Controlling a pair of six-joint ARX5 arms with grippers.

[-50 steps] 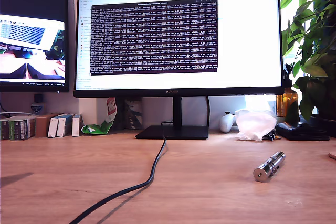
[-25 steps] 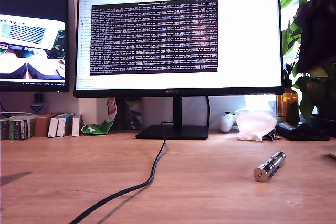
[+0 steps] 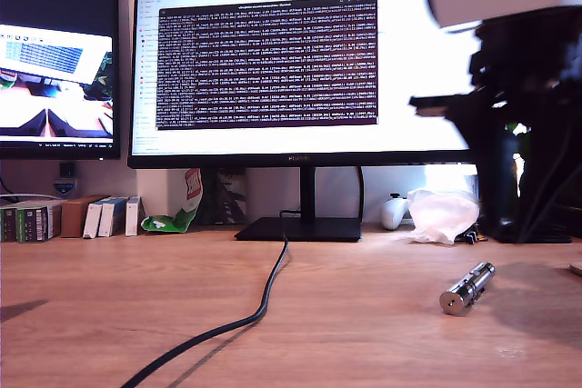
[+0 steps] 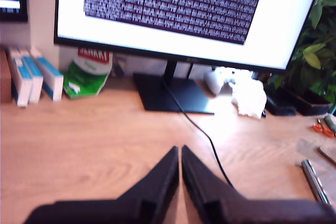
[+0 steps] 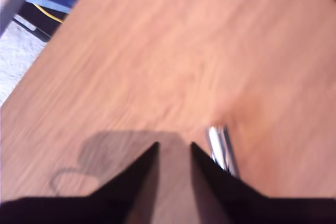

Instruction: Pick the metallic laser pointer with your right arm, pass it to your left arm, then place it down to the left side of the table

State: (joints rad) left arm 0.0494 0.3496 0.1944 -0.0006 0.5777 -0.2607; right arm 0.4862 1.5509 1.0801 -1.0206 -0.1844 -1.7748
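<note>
Handling is being judged first: the metallic laser pointer [image 3: 466, 287] is appearing as a slim, rigid, polished cylinder, probably light but slippery and inclined to roll, so the ridged mid-section is being favoured as the place for the jaws, across its width. The pointer is lying flat on the table [image 3: 109, 315], toward the exterior view's right, free of any grip. My second gripper [image 5: 174, 149] is being held above bare wood just beside the pointer [image 5: 221, 149], jaws narrowly parted and empty. My first gripper [image 4: 180, 151] is being kept nearly closed, tips almost touching, nothing held. A black cable [image 3: 259, 302] is running across the table centre, well apart from the pointer. A crumpled white wrapper [image 3: 442, 213] and the monitor stand [image 3: 300, 227] are sitting behind it; neither is obstructing the approach.
</note>
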